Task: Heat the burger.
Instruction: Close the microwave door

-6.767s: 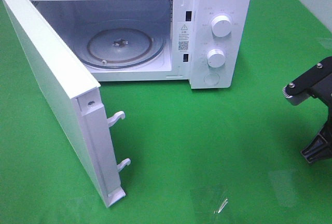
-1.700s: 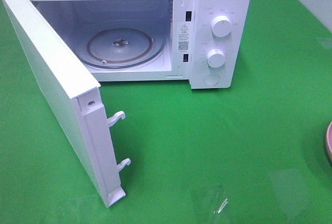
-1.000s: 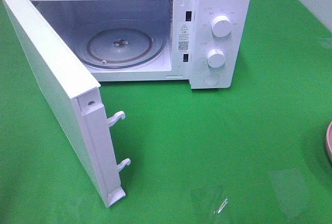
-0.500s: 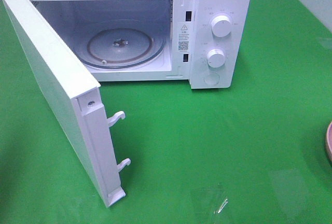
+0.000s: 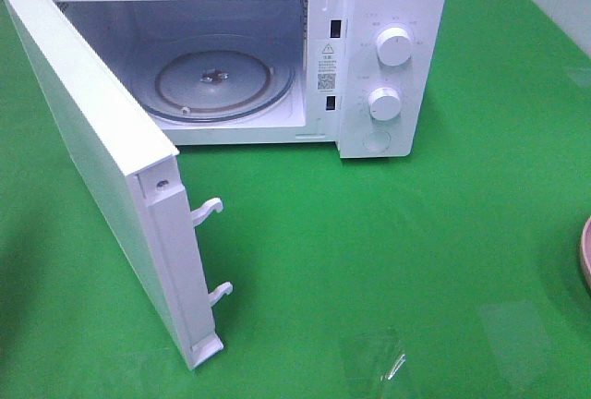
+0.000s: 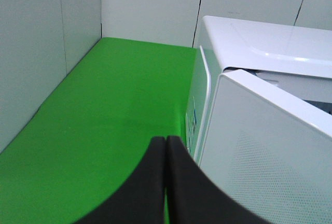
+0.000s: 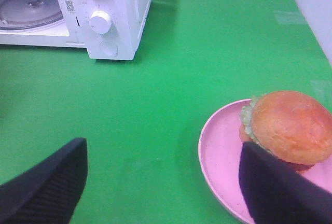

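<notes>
Burger (image 7: 290, 125) sits on our pink plate (image 7: 218, 156), toward the side of it beyond our right gripper's (image 7: 161, 182) far finger; that dark finger (image 7: 275, 187) overlaps the plate's near rim in the right wrist view, but does not touch it. The golden-brown top bun faces up, with green lettuce ruffling out at its edge. Our right gripper's jaws stand wide apart with nothing between them but green tablecloth (image 7: 155, 105).

Ahead of that gripper and well apart from it stands the white microwave (image 5: 388, 11), its door (image 5: 102, 168) swung open and the glass turntable (image 5: 217, 80) bare inside. Two knobs (image 5: 394, 48) and a round button sit on its control panel. In the high view only a sliver of the plate shows at the right edge.

Our left gripper (image 6: 166, 156) has its dark fingers pressed together on nothing, hovering over the cloth just beside the microwave's outer side and the back of the open door.
</notes>
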Controlling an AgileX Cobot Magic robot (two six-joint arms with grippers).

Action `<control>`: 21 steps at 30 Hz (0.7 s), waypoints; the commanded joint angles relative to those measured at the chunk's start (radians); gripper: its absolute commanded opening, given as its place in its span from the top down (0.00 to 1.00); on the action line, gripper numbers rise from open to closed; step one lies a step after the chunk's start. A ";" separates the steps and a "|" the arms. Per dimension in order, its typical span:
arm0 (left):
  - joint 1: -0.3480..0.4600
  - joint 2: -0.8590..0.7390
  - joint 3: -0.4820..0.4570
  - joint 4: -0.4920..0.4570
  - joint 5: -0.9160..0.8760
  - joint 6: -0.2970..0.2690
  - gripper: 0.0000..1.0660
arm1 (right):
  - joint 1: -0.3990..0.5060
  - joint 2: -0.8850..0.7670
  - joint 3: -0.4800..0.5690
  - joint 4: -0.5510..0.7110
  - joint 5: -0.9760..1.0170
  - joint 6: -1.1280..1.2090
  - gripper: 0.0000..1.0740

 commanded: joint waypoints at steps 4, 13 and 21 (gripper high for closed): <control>0.000 0.126 0.022 0.144 -0.204 -0.107 1.00 | -0.004 -0.028 0.002 0.004 -0.007 -0.012 0.29; 0.000 0.293 0.015 0.366 -0.327 -0.251 1.00 | -0.004 -0.028 0.002 0.004 -0.007 -0.012 0.29; 0.000 0.377 0.003 0.405 -0.411 -0.266 1.00 | -0.004 -0.028 0.002 0.004 -0.007 -0.012 0.29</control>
